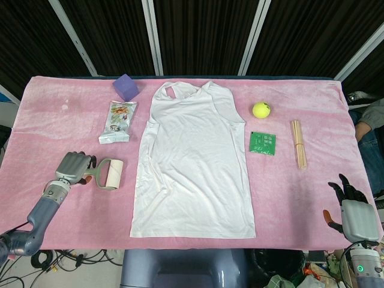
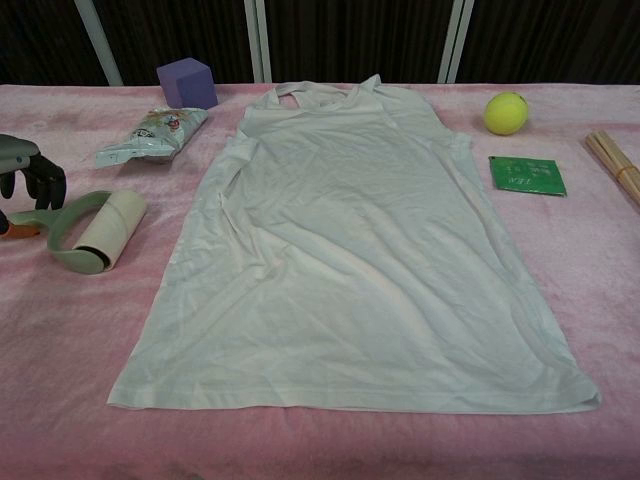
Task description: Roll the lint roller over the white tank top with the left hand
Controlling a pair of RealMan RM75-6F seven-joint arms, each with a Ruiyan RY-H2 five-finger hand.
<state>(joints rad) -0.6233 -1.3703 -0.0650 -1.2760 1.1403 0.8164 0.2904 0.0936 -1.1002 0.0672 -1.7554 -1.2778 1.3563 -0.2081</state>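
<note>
The white tank top (image 1: 195,162) lies flat in the middle of the pink cloth, neck to the far side, also seen in the chest view (image 2: 350,260). Left of it the lint roller (image 1: 109,174) lies on the cloth, its green frame and pale roll (image 2: 100,232) pointing towards the top. My left hand (image 1: 73,168) sits at the handle end. Its dark fingers (image 2: 45,185) hang over the handle with the thumb below, and no firm grip shows. My right hand (image 1: 354,210) hovers at the near right edge, fingers spread, holding nothing.
A snack packet (image 1: 118,122) and a purple cube (image 1: 125,87) lie beyond the roller. Right of the top are a yellow ball (image 1: 261,109), a green sachet (image 1: 263,143) and a bundle of wooden sticks (image 1: 298,143). The pink cloth (image 1: 54,102) covers the table.
</note>
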